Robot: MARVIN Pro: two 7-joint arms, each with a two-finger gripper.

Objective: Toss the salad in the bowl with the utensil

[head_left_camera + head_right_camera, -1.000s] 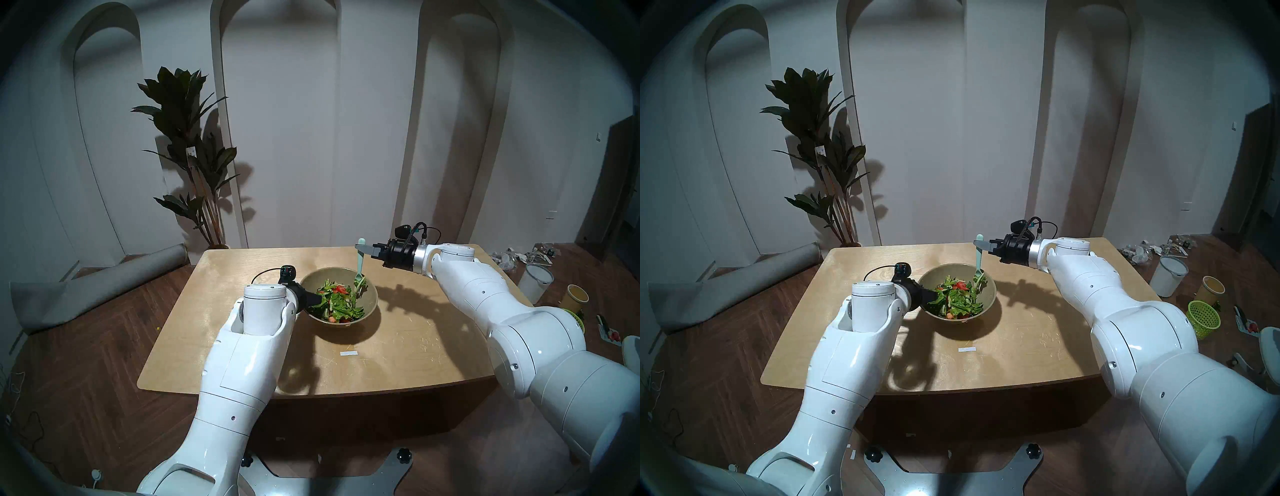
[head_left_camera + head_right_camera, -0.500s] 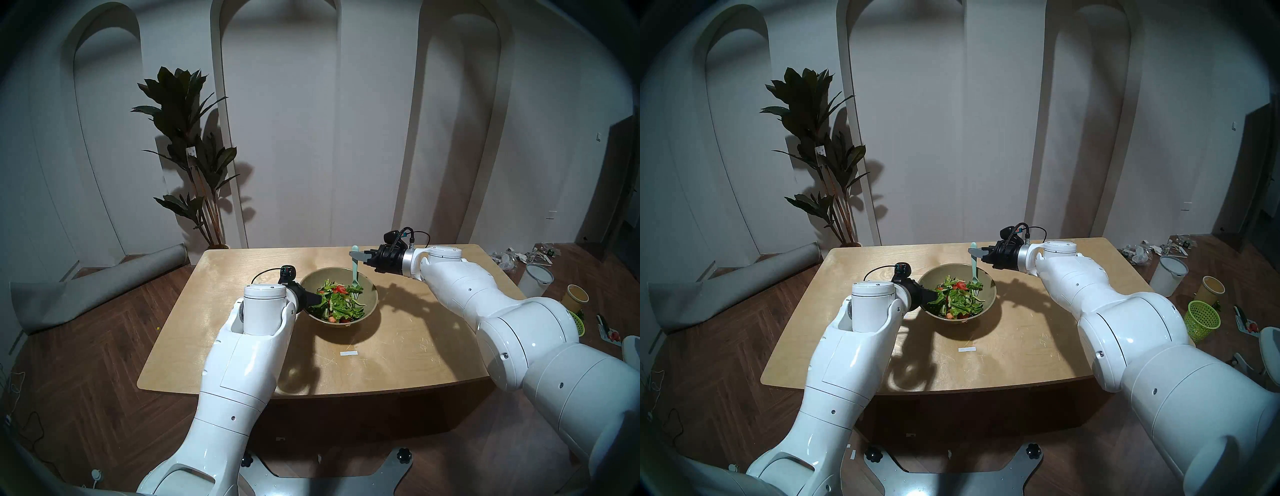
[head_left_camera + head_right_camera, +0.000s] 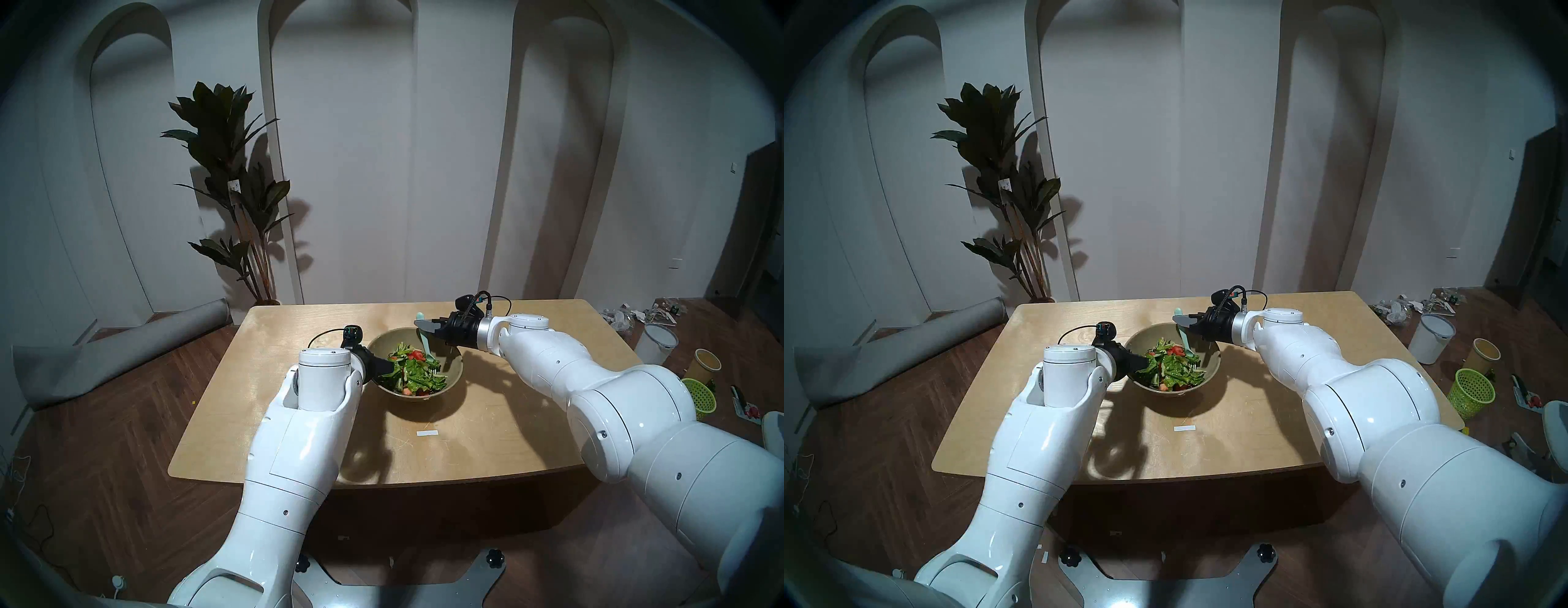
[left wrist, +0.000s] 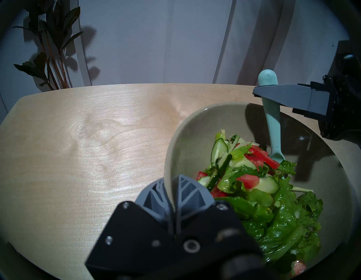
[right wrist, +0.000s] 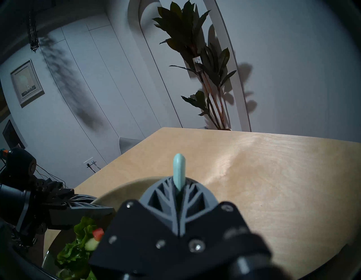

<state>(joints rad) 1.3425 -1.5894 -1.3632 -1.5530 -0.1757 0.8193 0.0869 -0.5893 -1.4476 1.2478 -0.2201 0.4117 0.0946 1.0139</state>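
1. Your right claw (image 3: 424, 326) is clamped on the slim, stiff mint-green plastic fork (image 3: 425, 344) near its rounded handle end; it looks light and slippery.
2. Your left claw (image 4: 171, 190) pinches the rim of the deep olive-beige bowl (image 3: 455, 370) on the worktop (image 3: 509, 407).
3. The soft, loose leafy salad with tomato pieces (image 3: 413, 370) fills the bowl, tines in it.

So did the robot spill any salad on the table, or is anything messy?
No salad shows on the table; it all sits in the bowl. The table only shows pale scratches and a white strip. The mess is on the floor at right: scattered litter beside a white bucket.
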